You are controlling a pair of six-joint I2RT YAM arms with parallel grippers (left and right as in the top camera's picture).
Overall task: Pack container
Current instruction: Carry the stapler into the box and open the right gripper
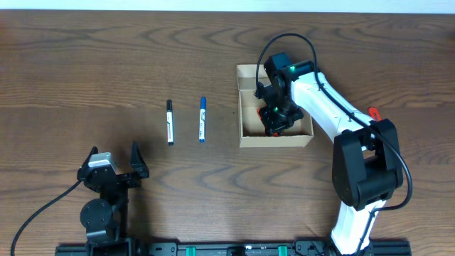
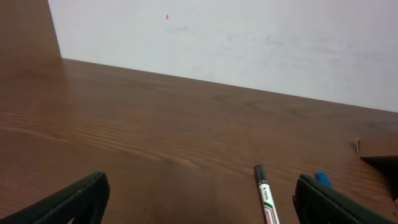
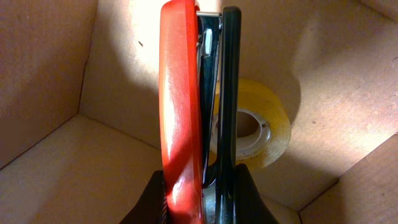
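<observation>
The container (image 1: 244, 137) is an open tan cardboard box at the table's middle right. My right gripper (image 1: 276, 121) is inside it, shut on a red and black stapler (image 3: 199, 106) held upright above the box floor (image 3: 74, 162). A yellow tape roll (image 3: 264, 127) lies in the box behind the stapler. A black-capped marker (image 1: 170, 121) and a blue marker (image 1: 202, 119) lie side by side left of the box. My left gripper (image 1: 114, 171) is open and empty near the front left edge; the black-capped marker (image 2: 266, 198) and the blue marker's tip (image 2: 322, 179) show between its fingers.
The container's corner (image 2: 379, 148) shows at the right of the left wrist view. A white wall (image 2: 236, 43) rises behind the table's far edge. The right arm (image 1: 355, 142) reaches from the front right across to the box.
</observation>
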